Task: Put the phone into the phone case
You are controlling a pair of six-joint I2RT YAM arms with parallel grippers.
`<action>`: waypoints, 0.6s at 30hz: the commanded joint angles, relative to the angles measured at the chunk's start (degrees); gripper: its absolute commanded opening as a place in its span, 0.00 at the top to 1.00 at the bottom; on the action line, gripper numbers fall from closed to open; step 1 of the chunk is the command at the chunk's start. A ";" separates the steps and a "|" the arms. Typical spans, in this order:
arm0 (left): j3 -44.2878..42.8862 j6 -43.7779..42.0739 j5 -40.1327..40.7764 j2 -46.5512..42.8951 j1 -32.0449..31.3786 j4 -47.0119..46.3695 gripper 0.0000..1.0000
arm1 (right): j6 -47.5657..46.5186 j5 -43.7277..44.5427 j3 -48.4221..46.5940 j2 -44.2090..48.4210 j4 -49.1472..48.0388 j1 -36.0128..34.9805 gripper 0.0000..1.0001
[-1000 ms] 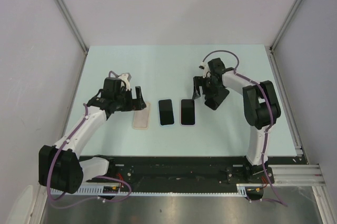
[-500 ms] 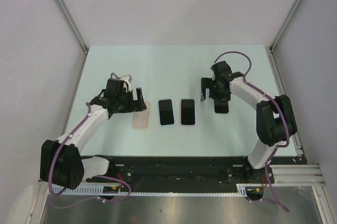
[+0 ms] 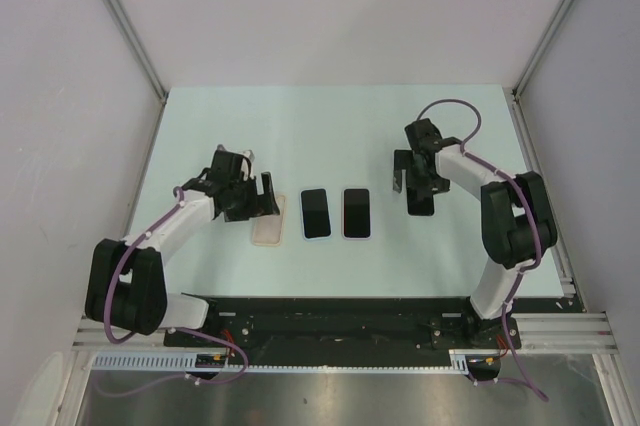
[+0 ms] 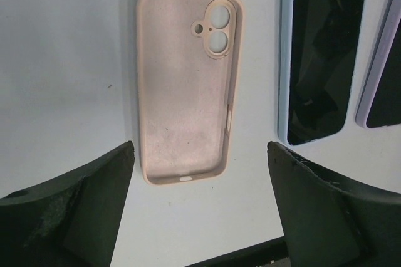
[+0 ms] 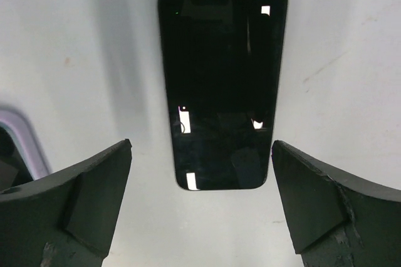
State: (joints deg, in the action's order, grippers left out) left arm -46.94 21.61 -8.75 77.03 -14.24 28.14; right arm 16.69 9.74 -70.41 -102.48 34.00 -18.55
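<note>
Right wrist view: phone point(image 5: 222, 85) lying flat, straight under right gripper point(image 5: 200, 148); jaws wide apart, holding nothing, flanking the long edges. Long axis square to the closing line, so likely a clean grab across the width. Well right of case point(image 3: 268, 218), past two cased phones point(image 3: 316, 213). Left gripper point(image 4: 199, 146) over case, wide open, empty. Right arm clearly nearer.

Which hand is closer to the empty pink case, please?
Left. The left hand hovers over the pink case, open; the right hand is far to the side, over a black phone.
</note>
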 commanded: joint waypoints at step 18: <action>-2.37 1.33 1.19 3.20 0.62 1.30 0.13 | -1.48 -4.29 -0.87 -5.54 -4.47 4.22 0.09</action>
State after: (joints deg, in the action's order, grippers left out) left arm -47.00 21.67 -9.21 79.09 -13.93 28.75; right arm 15.38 4.75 -70.41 -107.33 31.20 -14.11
